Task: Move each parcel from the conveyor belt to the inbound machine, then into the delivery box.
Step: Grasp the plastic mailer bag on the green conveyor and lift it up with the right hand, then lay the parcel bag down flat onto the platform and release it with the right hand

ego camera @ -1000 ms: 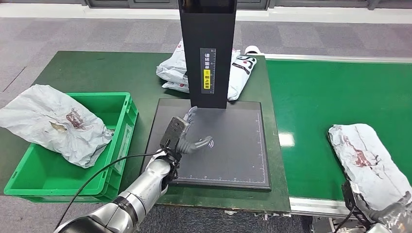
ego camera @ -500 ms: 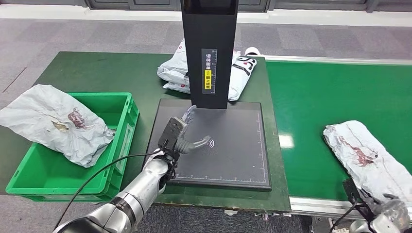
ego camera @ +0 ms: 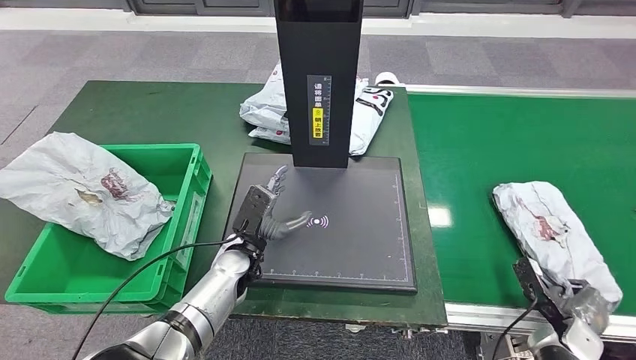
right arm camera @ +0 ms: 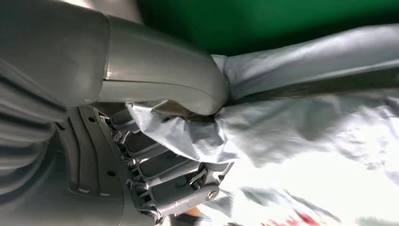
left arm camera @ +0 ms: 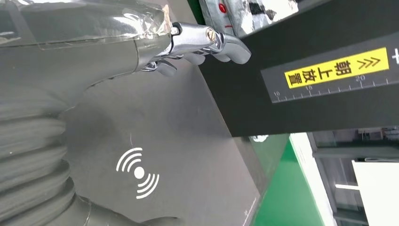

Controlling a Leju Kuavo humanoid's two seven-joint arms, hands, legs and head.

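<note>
A crumpled grey parcel (ego camera: 551, 234) lies on the green conveyor belt (ego camera: 510, 150) at the right. My right hand (ego camera: 577, 304) grips its near end at the belt's front edge; up close, thumb and fingers (right arm camera: 164, 174) pinch a fold of the grey parcel (right arm camera: 301, 113). My left hand (ego camera: 268, 208) hovers open over the inbound machine's black plate (ego camera: 352, 247), fingers spread, beside the scan mark (ego camera: 318, 222). The left wrist view shows its fingertips (left arm camera: 207, 40) near the machine's black column (left arm camera: 306, 80). Another grey parcel (ego camera: 82, 187) lies over the green delivery box (ego camera: 180, 217).
The machine's black column (ego camera: 319, 75) rises from the back of the plate. Two white parcels (ego camera: 367, 105) lie behind it on the green table (ego camera: 150, 112). The conveyor's metal rim (ego camera: 480, 319) runs along the front right.
My right hand has drawn the grey parcel leftward along the belt, and has closed on its near end. My left hand has shifted slightly left over the plate.
</note>
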